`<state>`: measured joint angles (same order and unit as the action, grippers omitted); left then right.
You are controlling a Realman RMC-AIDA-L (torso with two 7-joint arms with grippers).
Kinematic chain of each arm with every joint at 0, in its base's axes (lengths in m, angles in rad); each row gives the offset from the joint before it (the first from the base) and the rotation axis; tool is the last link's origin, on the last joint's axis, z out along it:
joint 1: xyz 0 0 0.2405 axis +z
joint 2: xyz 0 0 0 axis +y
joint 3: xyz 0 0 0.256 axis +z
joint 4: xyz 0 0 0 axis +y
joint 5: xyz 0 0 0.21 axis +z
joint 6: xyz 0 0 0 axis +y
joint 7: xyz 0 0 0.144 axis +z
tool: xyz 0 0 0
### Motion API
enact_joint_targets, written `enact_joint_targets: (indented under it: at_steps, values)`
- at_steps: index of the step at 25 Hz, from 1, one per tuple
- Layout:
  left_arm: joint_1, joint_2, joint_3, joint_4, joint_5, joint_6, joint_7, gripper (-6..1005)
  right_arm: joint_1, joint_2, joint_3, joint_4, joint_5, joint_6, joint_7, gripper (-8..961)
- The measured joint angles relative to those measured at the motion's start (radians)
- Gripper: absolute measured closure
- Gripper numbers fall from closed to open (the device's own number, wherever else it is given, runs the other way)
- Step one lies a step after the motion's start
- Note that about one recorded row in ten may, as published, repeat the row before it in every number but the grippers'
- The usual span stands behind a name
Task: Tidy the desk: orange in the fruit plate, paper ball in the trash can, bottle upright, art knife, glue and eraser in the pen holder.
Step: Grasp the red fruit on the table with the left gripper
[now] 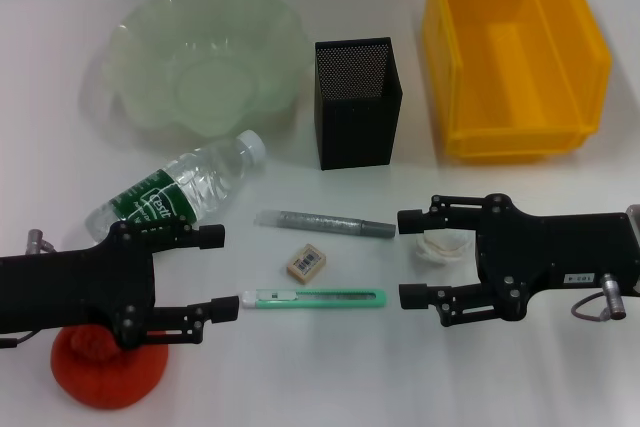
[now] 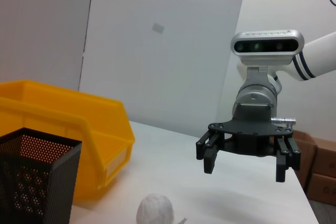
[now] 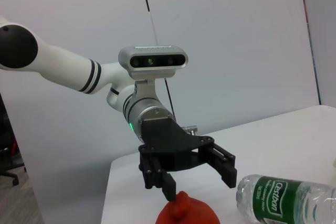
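Head view has your left gripper (image 1: 222, 273) spread wide and empty at the near left, hanging over the orange (image 1: 108, 372), which sits under the arm on the near-left edge of the table; the fruit plate (image 1: 205, 59) waits far left. Your right gripper (image 1: 415, 258), also wide open and empty, brackets the paper ball (image 1: 441, 246) at right. For the orange, left is clearly your nearer arm.

Centre lane: blocked by glue stick (image 1: 323, 222), eraser (image 1: 306, 262), art knife (image 1: 315, 298).
Pen holder (image 1: 357, 102) top: open.
Left flank: lying bottle (image 1: 180, 192) crowds the bowl (image 1: 205, 65) approach.
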<state>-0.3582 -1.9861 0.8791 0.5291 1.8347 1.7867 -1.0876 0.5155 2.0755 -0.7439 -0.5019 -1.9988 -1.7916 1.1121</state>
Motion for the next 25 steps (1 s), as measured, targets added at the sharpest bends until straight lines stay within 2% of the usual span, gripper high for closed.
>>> enact_joint_targets:
  at_steps: [16, 20, 22, 25]
  values:
    - [-0.005, 0.001, 0.001, 0.0, 0.0, 0.001, -0.001, 222, 0.0, 0.0, 0.0, -0.003, 0.0, 0.0, 0.0, 161]
    - [-0.005, 0.007, 0.001, -0.001, 0.0, 0.003, -0.005, 228, 0.0, 0.0, 0.0, -0.003, 0.0, 0.003, 0.0, 163]
    - [-0.003, 0.025, 0.0, -0.002, 0.009, 0.005, -0.015, 231, 0.0, 0.0, 0.0, -0.003, 0.0, 0.003, 0.0, 165]
    - [-0.001, 0.032, 0.002, -0.001, 0.01, 0.006, -0.016, 236, 0.0, 0.0, 0.0, -0.003, 0.0, 0.003, 0.001, 166]
